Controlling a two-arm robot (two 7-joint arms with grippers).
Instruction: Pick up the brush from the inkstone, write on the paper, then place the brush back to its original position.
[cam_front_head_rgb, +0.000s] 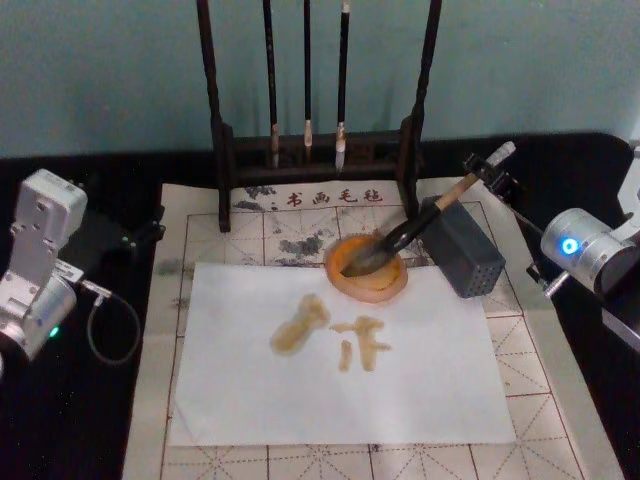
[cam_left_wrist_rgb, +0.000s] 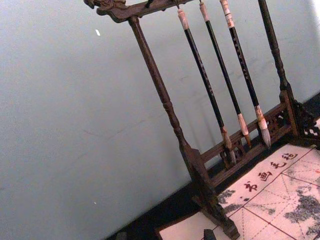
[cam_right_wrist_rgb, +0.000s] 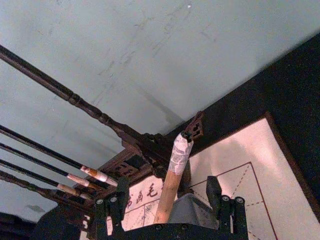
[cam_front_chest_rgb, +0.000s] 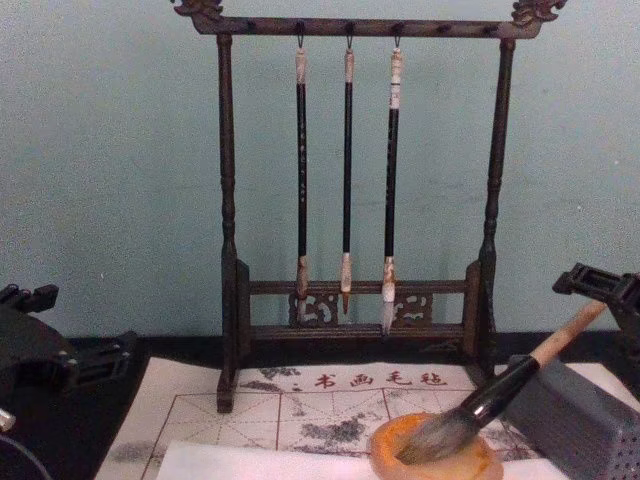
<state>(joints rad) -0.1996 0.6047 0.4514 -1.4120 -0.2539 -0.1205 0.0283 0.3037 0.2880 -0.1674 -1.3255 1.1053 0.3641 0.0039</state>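
Brush: grey bristles in the orange inkstone, tan handle tilted.

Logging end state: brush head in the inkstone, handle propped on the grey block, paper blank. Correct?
One thing is off: the paper is not blank. The head view shows amber-brown strokes near its middle. The rest stands: the brush has its head in the inkstone and its handle propped on the grey block.
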